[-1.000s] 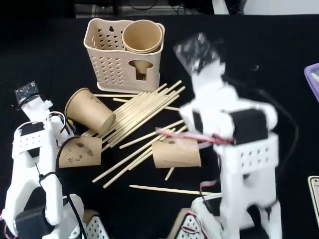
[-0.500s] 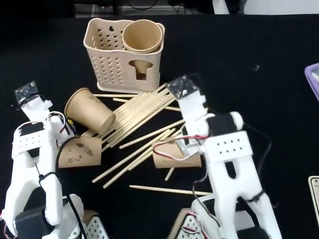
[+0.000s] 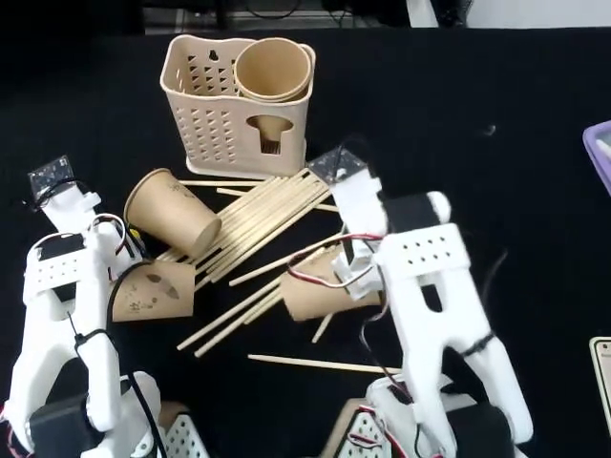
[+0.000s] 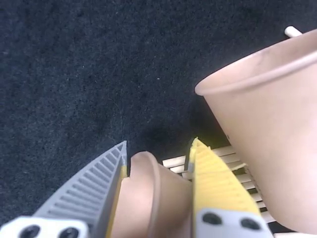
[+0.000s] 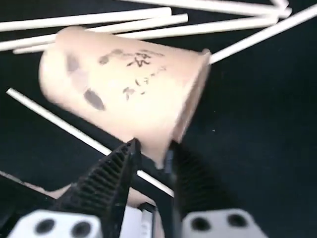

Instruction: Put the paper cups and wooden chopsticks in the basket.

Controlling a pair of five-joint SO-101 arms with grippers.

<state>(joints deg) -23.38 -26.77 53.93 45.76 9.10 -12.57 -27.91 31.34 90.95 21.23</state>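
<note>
Paper cup (image 5: 124, 94) lying on its side, rim pinched between the near-closed fingers of the right gripper (image 5: 153, 148); chopsticks (image 3: 267, 215) scattered beneath and beyond it on the bench (image 3: 477, 95). Left gripper (image 4: 158, 153) sits open around a second cup (image 4: 153, 198). Basket (image 3: 205, 124) stands farther back, stacked cups (image 3: 274, 67) inside.

Black cloth (image 3: 535, 95) underneath; 1 purple bin corner (image 3: 600, 140) & 1 pale card (image 3: 603, 372) at same edge.

beige perforated basket (image 3: 205, 124); tan paper cups (image 3: 172, 210); pale chopsticks (image 3: 267, 215); black table (image 3: 496, 76).
</note>
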